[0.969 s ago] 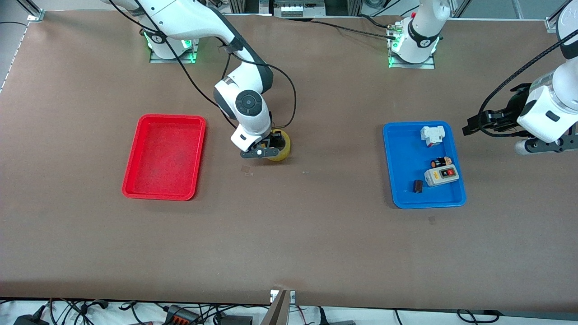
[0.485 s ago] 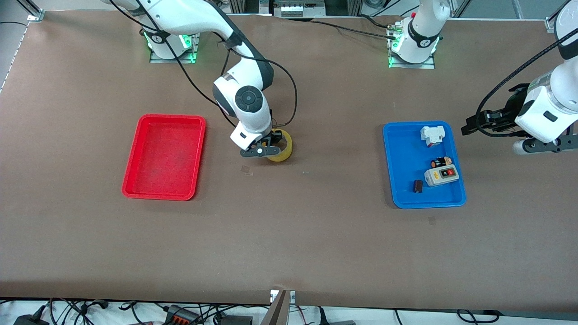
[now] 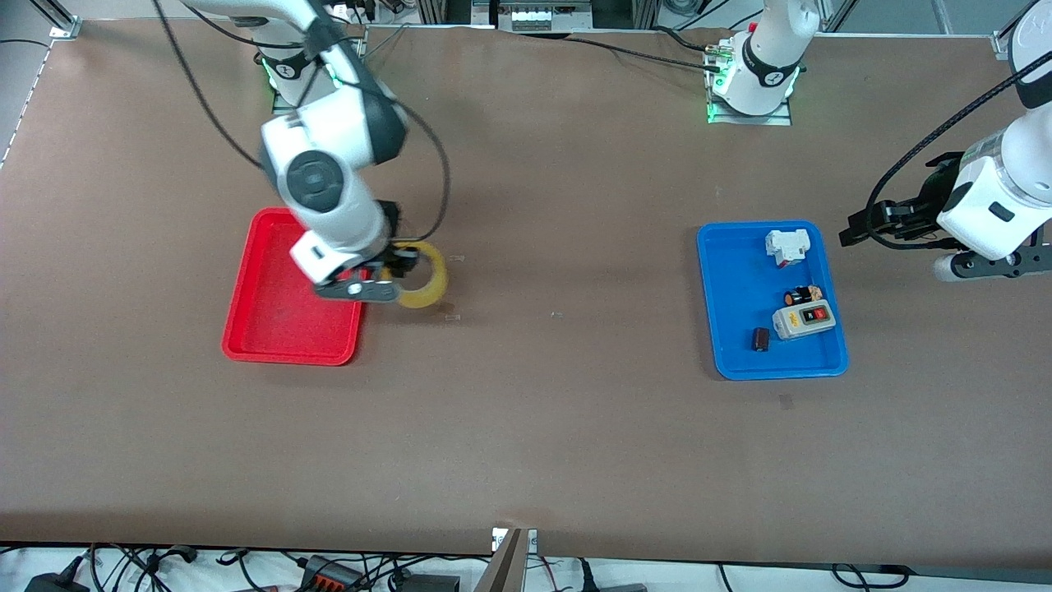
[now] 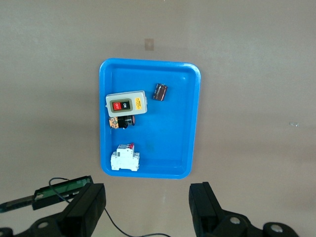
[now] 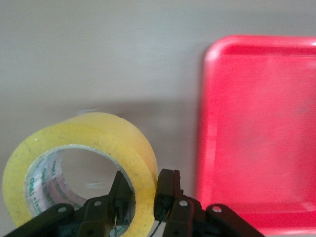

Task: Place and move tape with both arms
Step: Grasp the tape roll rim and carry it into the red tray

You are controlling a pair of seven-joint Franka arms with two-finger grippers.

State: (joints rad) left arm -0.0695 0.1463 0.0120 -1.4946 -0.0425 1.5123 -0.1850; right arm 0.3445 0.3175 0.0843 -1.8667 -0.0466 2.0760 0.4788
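The tape [image 3: 426, 278] is a yellowish ring with a large hole. My right gripper [image 3: 393, 275] is shut on its wall and holds it in the air, over the table just beside the red tray [image 3: 271, 321]. In the right wrist view the tape [image 5: 94, 143] is pinched between the two fingers, one inside the hole and one outside, with the gripper [image 5: 144, 195] beside the red tray [image 5: 261, 128]. My left gripper [image 3: 863, 228] is open and empty above the table beside the blue tray [image 3: 731, 279], and waits there. In the left wrist view its gripper [image 4: 146, 210] hangs over bare table beside the blue tray [image 4: 187, 123].
The blue tray holds a white breaker [image 3: 786, 247], a grey switch box with red and black buttons [image 3: 803, 320], a small black-and-orange cylinder [image 3: 802, 295] and a small dark block [image 3: 761, 339]. The red tray is empty.
My right arm has lifted the tape off the table and carried it toward the red tray. The left arm has barely moved.
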